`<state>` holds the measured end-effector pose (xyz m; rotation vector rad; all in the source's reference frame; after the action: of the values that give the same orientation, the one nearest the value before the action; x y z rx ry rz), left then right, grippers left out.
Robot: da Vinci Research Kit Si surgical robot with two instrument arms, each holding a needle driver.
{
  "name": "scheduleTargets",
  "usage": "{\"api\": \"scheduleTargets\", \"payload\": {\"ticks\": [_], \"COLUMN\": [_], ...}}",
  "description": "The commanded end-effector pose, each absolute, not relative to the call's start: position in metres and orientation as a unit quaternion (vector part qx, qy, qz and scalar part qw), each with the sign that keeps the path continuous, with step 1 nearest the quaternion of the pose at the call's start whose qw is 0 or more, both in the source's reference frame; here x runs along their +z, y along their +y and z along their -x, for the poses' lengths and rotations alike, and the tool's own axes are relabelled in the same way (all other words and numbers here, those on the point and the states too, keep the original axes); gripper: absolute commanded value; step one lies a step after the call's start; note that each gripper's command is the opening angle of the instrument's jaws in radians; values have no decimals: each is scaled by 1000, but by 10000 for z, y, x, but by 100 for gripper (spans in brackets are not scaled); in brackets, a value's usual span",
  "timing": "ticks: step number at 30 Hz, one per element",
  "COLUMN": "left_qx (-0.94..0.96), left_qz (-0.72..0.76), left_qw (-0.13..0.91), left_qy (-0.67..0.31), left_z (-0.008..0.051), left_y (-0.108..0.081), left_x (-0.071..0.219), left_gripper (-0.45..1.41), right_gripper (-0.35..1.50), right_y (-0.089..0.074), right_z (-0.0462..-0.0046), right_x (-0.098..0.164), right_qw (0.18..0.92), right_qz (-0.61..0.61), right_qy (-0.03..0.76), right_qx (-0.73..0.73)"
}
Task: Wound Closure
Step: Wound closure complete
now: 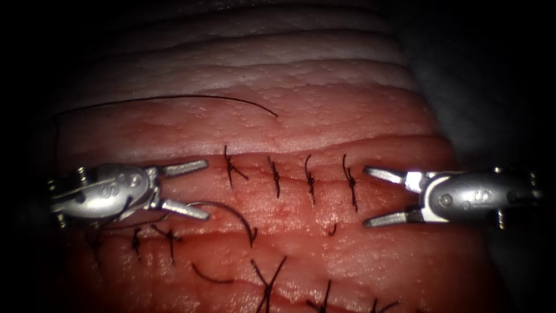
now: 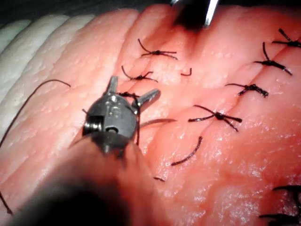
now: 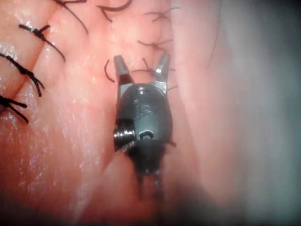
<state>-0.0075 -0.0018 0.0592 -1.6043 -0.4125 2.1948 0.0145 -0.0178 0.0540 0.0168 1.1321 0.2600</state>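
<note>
Looking at the endoscope view, both tools sit with their fingers spread and grasping nothing. The left tool [image 1: 184, 188] comes in from the left of the frame, the right tool [image 1: 379, 197] from the right, and the row of four finished stitches [image 1: 289, 177] lies between them along the cut [image 1: 289, 181] in the tissue [image 1: 324, 116].

The needle [image 1: 231, 214] is lying loose on the tissue, just below the cut, centre-left of the frame. Its blunt end sits right by the lower finger [image 1: 185, 208] of the left tool; I can't tell if they touch. From there it arcs right and down, with its tip pointing toward the bottom of the frame. It doesn't look to be in the tissue. So the left tool is way nearer to it; the right tool is well apart, past the stitches.

The thread [image 1: 174, 98] runs in a long loop across the upper left of the frame, free end near the centre. A few cut ends [image 1: 211, 278] lie lower down. No containers here at all
</note>
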Motion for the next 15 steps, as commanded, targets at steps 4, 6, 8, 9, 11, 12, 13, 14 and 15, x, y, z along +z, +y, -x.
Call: {"api": "scheduleTargets", "payload": {"ticks": [4, 6, 8, 9, 11, 12, 13, 14, 15], "left_qx": [783, 782, 782, 781, 781, 781, 781, 780, 780], "left_qz": [573, 575, 575, 575, 576, 576, 576, 577, 577], "left_qw": [190, 191, 191, 192, 193, 193, 193, 192, 192], "left_qy": [-148, -147, -147, -146, -145, -145, -145, -145, -145], "left_z": [72, 71, 71, 71, 71, 71, 71, 71, 71], "left_y": [-12, -10, -8, -7, -7, -7, -7, -7, -7], "left_x": [607, 611, 614, 615, 616, 617, 617, 617, 616], "left_gripper": [31, 32, 37, 39, 41, 42, 42, 42, 44], "right_gripper": [76, 76, 76, 76, 78, 78, 79, 81, 83], "right_y": [-171, -168, -168, -168, -165, -163, -162, -161, -160], "right_z": [-152, -151, -150, -150, -150, -151, -151, -151, -150], "right_x": [546, 546, 546, 545, 544, 543, 543, 542, 541], "right_qw": [836, 834, 833, 835, 833, 830, 829, 828, 827], "right_qz": [0, 5, 6, 8, 9, 14, 16, 18, 19], "right_qy": [532, 532, 533, 530, 531, 534, 536, 536, 537], "right_qx": [136, 143, 147, 149, 155, 159, 161, 163, 164]}}
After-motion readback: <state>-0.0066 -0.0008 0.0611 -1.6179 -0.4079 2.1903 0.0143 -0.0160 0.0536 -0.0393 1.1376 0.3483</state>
